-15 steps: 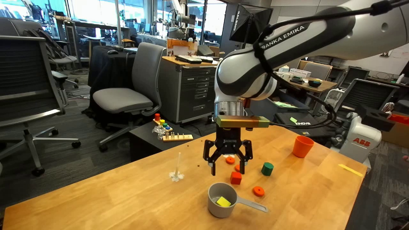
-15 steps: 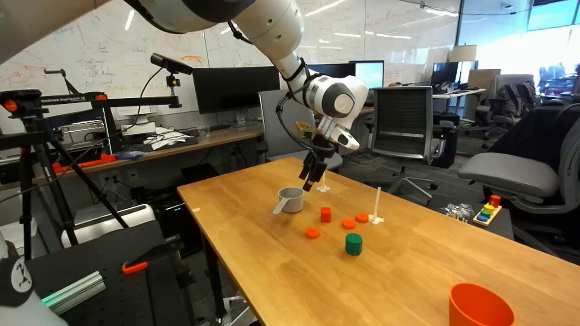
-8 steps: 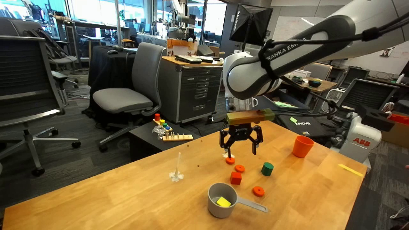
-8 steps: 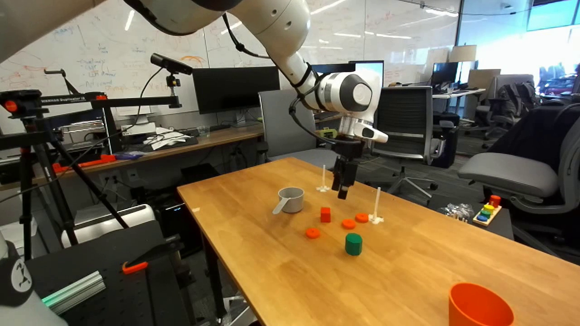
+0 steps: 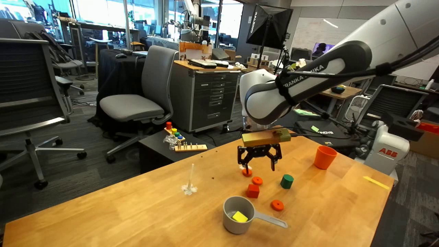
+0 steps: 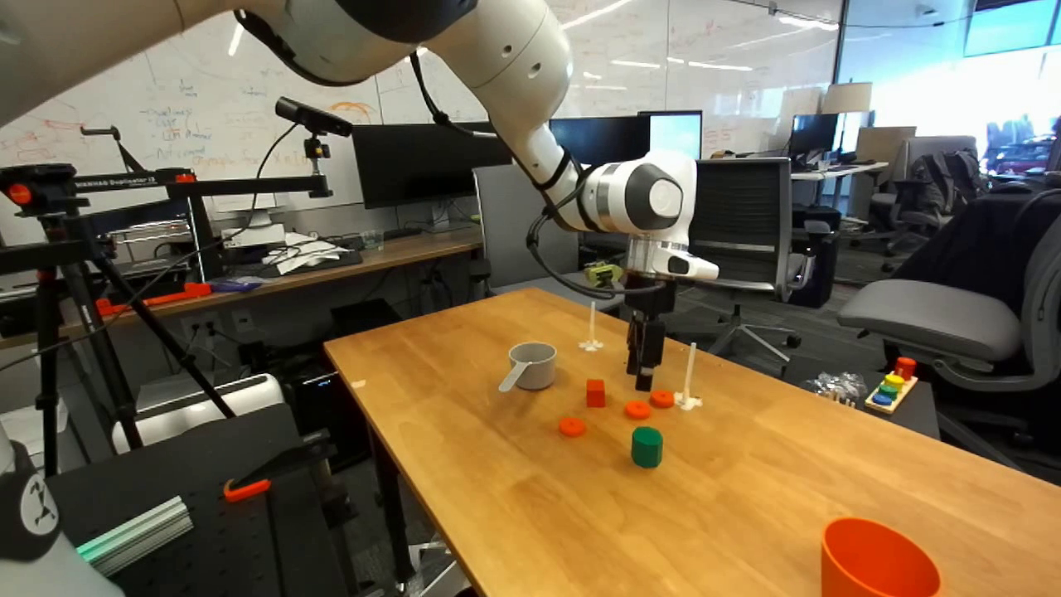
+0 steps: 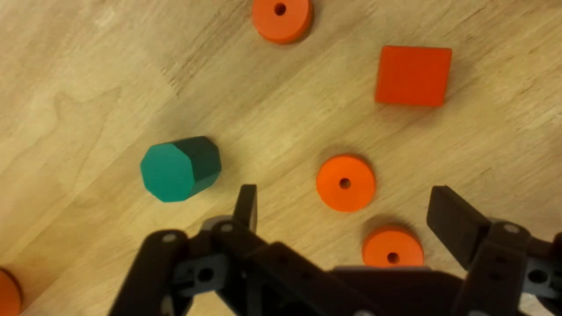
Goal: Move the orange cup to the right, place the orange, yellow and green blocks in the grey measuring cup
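The grey measuring cup (image 5: 229,222) stands on the table with a yellow block (image 5: 240,216) inside; the cup shows in both exterior views (image 6: 537,375). Three orange discs lie flat: one (image 7: 347,197) between the fingertips in the wrist view, one (image 7: 382,245) partly hidden by the gripper, one (image 7: 281,28) at the top edge. A red-orange cube (image 7: 413,76) and a green block (image 7: 167,173) stand nearby. The orange cup (image 5: 324,157) stands at the table's far right in an exterior view. My gripper (image 5: 260,171) is open and empty, low above two discs.
Two thin white pegs stand upright on the table, one (image 6: 690,373) close beside my gripper and one (image 6: 593,322) behind the measuring cup. A yellow tape strip (image 5: 376,183) lies near the table edge. A black side table (image 5: 154,145) holds a peg toy.
My gripper has moved away from above the measuring cup, over to the orange discs, and then lowered with its jaws open. The objects on the table have not visibly moved.
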`<state>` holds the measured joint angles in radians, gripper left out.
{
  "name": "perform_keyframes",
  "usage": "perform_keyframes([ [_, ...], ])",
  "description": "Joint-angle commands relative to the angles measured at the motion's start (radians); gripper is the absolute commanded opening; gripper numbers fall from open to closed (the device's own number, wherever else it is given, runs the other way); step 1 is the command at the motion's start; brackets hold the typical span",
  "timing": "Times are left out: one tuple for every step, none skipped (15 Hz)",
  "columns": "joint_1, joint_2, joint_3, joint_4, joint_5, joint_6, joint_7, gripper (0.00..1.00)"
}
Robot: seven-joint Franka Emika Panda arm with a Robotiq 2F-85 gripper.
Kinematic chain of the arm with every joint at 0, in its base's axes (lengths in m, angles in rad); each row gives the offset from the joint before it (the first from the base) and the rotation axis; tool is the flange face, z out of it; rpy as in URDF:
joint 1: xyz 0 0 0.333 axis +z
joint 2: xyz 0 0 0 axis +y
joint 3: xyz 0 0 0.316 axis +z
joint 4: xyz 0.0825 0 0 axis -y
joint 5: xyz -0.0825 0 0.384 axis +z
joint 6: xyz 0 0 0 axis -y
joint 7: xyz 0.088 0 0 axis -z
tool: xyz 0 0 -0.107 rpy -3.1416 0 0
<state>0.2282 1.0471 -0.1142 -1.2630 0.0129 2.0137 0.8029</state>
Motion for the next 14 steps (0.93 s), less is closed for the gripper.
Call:
perform_keyframes([
  [0.016,0.028,-0.002,0.008,-0.015,0.034,0.058,1.00],
  [0.019,0.033,0.000,0.007,-0.015,0.042,0.065,1.00],
  [0.023,0.038,0.002,0.006,-0.014,0.047,0.072,1.00],
  [0.027,0.041,0.002,0.004,-0.015,0.055,0.078,1.00],
  [0.033,0.041,0.002,0.000,-0.017,0.062,0.085,1.00],
  [0.039,0.043,0.003,-0.001,-0.018,0.067,0.091,1.00],
  [0.044,0.045,0.003,-0.002,-0.019,0.073,0.096,1.00],
  [0.050,0.045,0.003,-0.004,-0.019,0.078,0.103,1.00],
  [0.055,0.047,0.004,-0.005,-0.020,0.080,0.108,1.00],
  [0.060,0.048,0.004,-0.007,-0.020,0.084,0.113,1.00],
  [0.063,0.049,0.005,-0.008,-0.020,0.086,0.118,1.00],
  [0.064,0.049,0.007,-0.010,-0.018,0.087,0.121,1.00],
  [0.065,0.049,0.007,-0.014,-0.017,0.091,0.125,1.00],
  [0.063,0.047,0.010,-0.021,-0.013,0.094,0.126,1.00],
])
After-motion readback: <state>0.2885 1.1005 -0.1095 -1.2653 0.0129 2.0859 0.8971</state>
